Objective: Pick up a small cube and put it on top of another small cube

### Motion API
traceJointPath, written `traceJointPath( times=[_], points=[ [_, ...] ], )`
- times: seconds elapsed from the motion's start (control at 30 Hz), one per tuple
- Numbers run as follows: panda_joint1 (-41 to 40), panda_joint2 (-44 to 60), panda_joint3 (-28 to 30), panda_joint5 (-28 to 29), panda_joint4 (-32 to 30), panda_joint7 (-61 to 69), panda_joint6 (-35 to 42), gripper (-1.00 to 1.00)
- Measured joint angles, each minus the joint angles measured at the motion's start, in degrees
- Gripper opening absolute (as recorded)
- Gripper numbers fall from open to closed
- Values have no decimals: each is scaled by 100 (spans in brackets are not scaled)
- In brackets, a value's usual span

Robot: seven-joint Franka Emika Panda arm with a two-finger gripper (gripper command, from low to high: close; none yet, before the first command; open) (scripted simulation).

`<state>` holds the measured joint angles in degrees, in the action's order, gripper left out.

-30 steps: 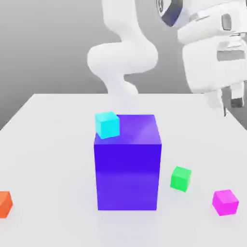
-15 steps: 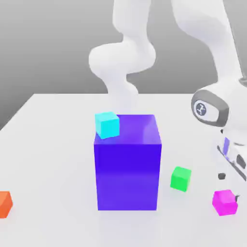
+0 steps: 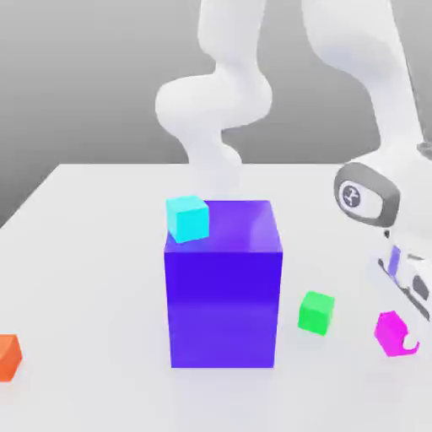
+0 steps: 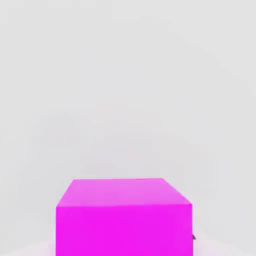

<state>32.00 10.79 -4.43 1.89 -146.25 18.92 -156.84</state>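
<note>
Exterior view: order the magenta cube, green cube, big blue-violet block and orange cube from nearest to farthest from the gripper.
1. magenta cube, at the gripper itself, on the view's right.
2. green cube, just left of it.
3. big blue-violet block, centre.
4. orange cube, far left edge.

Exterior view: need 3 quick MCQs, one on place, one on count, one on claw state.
1. Where is the cyan cube?
A. On the table
B. On the big blue-violet block
C. In the claw

2. How many small cubes are there?
A. Two
B. Three
C. Four

3. What is the claw doing?
A. Shut on the magenta cube
B. Open above the green cube
C. Holding the orange cube

Key: 1 B, it sits on the block's top corner. 2 C, cyan, green, magenta, orange. 3 A, the claw's fingers flank the tilted magenta cube.
</note>
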Motion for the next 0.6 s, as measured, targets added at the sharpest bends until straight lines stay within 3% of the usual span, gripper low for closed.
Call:
traceJointPath(
  times=[0.4,0.6],
  points=[
    [46,-2408,305,-267,-2125,2989,277,-100],
    [87,-1554,357,-259,-2237,3197,-692,-100]
  ],
)
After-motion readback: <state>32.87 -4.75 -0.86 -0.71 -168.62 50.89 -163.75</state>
